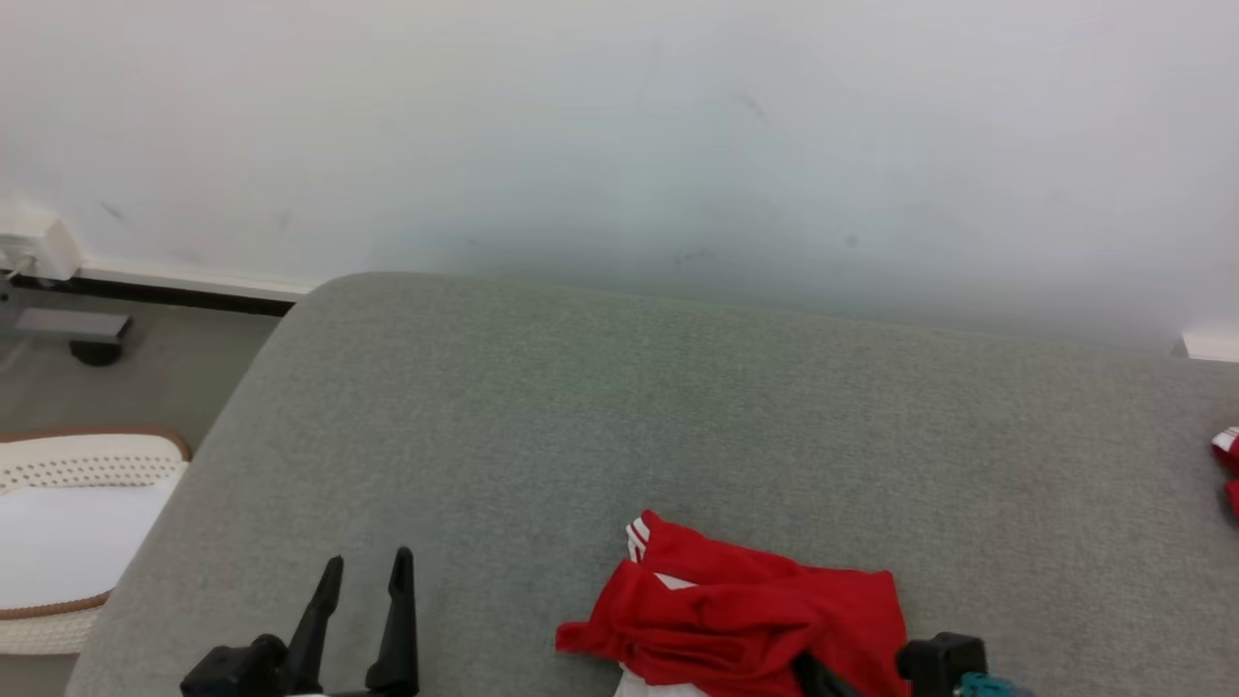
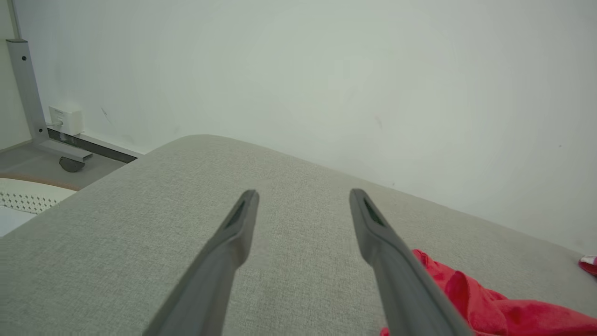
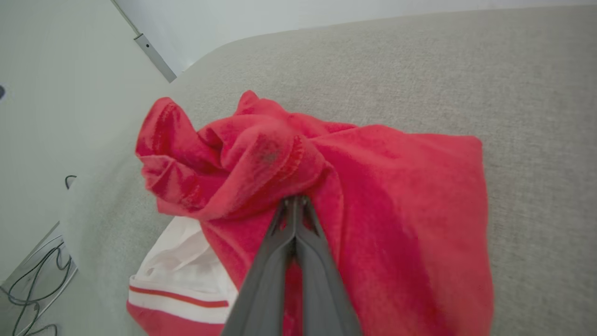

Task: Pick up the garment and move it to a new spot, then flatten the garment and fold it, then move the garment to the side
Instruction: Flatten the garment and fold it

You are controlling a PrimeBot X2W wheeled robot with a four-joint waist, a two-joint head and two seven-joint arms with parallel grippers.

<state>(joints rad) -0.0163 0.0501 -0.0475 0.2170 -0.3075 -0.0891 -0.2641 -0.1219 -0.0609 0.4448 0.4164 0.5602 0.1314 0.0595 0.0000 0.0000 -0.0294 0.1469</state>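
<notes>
The garment point(image 1: 755, 615) is a crumpled red piece with white trim, lying on the grey cushioned surface point(image 1: 619, 407) near its front edge. In the right wrist view the garment point(image 3: 373, 196) lies bunched, and my right gripper point(image 3: 295, 199) is shut on a fold of it, fingertips pinched together in the cloth. In the head view a dark finger and part of the dark body of that gripper show, at the garment's lower right. My left gripper point(image 1: 368, 571) stands open over bare cushion, to the left of the garment. The left wrist view shows its fingers point(image 2: 235, 224) spread wide, with the garment point(image 2: 489, 308) at the lower right.
A white wall point(image 1: 619, 136) rises right behind the cushion. A white perforated basket point(image 1: 68, 523) stands on the floor at the left. Another red and white item point(image 1: 1227, 465) lies at the cushion's far right edge. Cables point(image 3: 32, 275) lie on the floor beside the cushion.
</notes>
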